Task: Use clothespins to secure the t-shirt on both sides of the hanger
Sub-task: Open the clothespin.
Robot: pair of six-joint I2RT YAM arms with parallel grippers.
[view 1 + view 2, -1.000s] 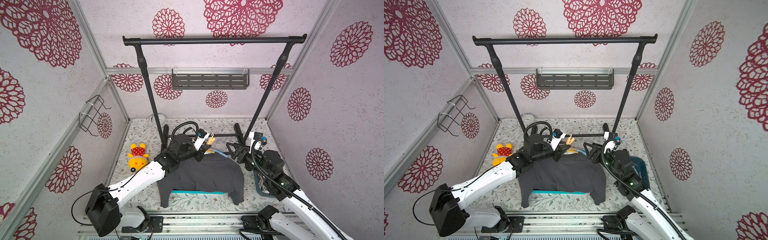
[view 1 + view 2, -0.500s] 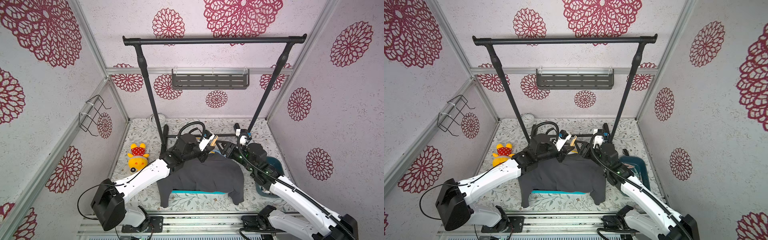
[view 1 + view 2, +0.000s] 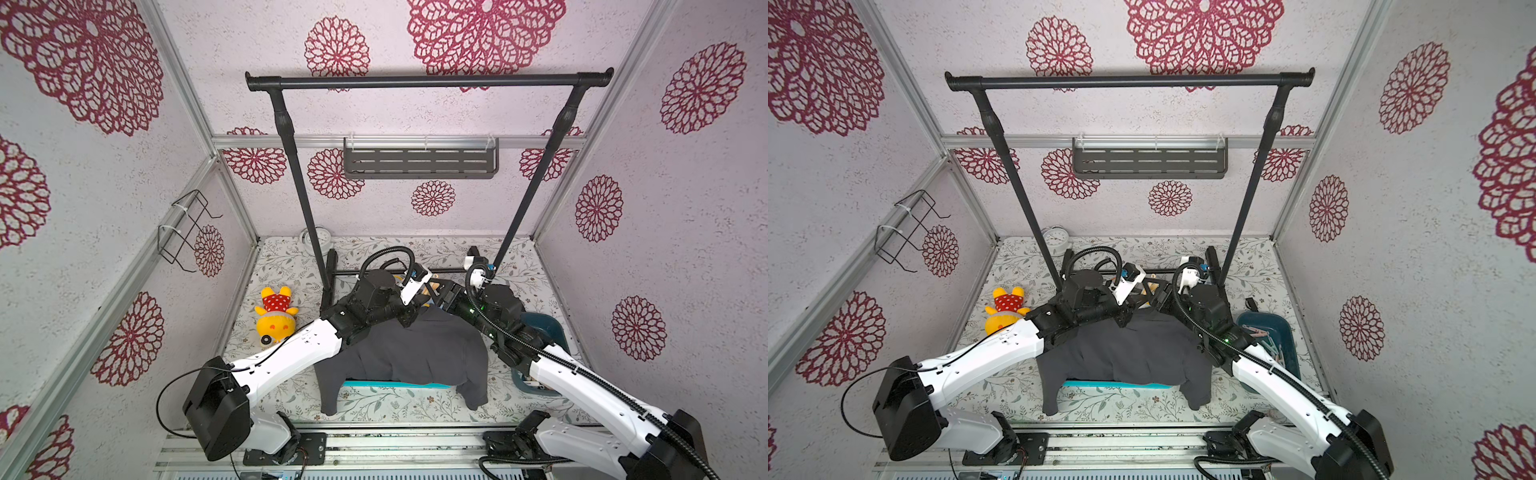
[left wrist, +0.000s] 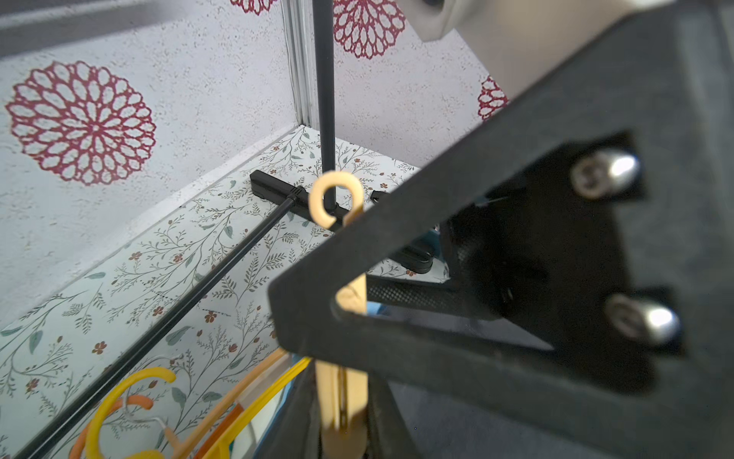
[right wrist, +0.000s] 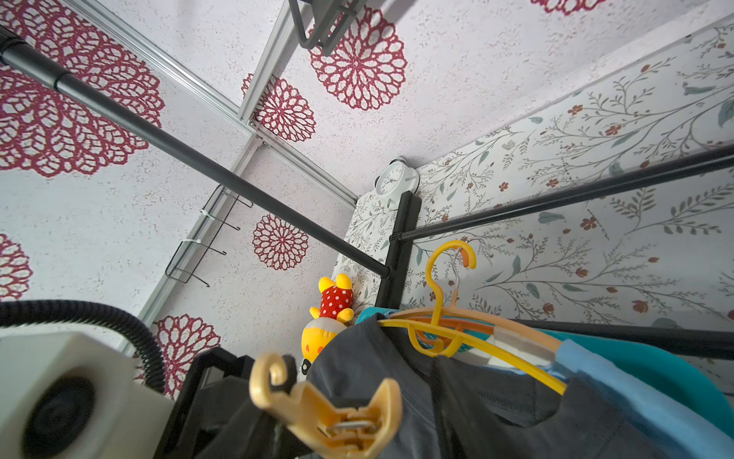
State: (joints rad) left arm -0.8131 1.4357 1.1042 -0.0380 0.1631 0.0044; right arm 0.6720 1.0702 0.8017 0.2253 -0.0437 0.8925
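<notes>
A dark grey t-shirt (image 3: 415, 353) is draped over a yellow hanger whose hook (image 4: 335, 194) sticks up. My left gripper (image 4: 341, 429) is shut on a peach-yellow clothespin just above the collar, and it shows in a top view (image 3: 1136, 291) too. My right gripper (image 3: 442, 297) has come in close beside it and is closing on the same clothespin (image 5: 345, 417), whose mouth gapes above the shirt's shoulder. Its black finger (image 4: 496, 206) fills much of the left wrist view. More clothespins (image 3: 1262, 336) lie in a dark teal basin (image 3: 1285, 328) at the right.
Orange hangers lie behind the shirt on a teal board (image 3: 395, 384). The black clothes rack (image 3: 428, 81) stands over the back. A plush toy (image 3: 276, 316) lies at the left, a white clock (image 3: 1054, 239) in the back corner.
My right arm has reached forward and left, bringing its open gripper up to the clothespin in the left one, and its jaws have narrowed. The left gripper has shifted slightly right with the clothespin.
</notes>
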